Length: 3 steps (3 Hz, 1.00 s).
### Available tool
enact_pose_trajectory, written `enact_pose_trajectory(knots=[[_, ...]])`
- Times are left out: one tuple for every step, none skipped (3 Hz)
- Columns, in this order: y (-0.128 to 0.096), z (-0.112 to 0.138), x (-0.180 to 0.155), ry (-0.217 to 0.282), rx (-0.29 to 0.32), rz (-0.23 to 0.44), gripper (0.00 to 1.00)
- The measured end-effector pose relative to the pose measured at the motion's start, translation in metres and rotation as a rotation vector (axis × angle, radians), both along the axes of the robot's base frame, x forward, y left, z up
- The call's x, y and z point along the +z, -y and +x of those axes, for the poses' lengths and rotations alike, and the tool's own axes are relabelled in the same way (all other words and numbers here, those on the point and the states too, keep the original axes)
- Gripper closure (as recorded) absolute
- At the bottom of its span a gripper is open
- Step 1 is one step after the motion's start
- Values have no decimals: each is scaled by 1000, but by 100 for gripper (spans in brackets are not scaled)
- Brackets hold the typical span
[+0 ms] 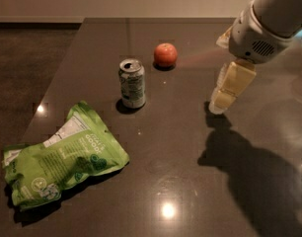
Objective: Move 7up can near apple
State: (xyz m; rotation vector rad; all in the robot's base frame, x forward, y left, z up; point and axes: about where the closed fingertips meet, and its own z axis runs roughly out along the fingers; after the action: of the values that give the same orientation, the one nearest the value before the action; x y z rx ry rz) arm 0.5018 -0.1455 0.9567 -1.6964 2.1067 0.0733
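Note:
The 7up can (pixel 132 83) stands upright on the dark table, left of centre, with a silver top and a green and white body. The apple (pixel 165 55) is small, round and red-orange, and sits a short way behind and to the right of the can, not touching it. My gripper (pixel 221 98) hangs from the white arm at the right side of the view, above the table, well to the right of the can and in front of the apple. It holds nothing that I can see.
A flat green snack bag (pixel 62 162) lies at the front left, near the table's left edge (pixel 47 102). The floor (pixel 27 58) lies beyond that edge. The arm's shadow falls on the table at the lower right.

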Motion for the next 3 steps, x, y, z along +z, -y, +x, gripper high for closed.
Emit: enact_pose_trajectory(knots=[[-34,21,-9,17,-20,74,0],[-70,36,-17,25,-62,154,0],[-103,45,-22,28,-94,219,0]])
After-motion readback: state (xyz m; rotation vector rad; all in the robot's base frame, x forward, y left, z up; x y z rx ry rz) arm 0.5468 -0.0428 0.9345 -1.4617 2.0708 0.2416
